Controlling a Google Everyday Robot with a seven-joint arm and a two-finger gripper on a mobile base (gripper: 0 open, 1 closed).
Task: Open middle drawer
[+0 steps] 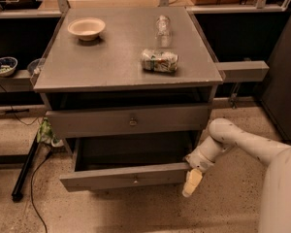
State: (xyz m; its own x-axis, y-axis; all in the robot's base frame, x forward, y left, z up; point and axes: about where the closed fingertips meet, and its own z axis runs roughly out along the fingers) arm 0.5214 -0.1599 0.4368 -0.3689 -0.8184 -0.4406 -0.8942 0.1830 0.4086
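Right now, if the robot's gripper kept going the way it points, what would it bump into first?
The gripper, beside the front corner of the open middle drawer, points downward. It would probably hit the speckled floor first; nothing shows in between, though depth is unclear.

Open middle drawer (126, 177); gripper (191, 174) at its right corner.
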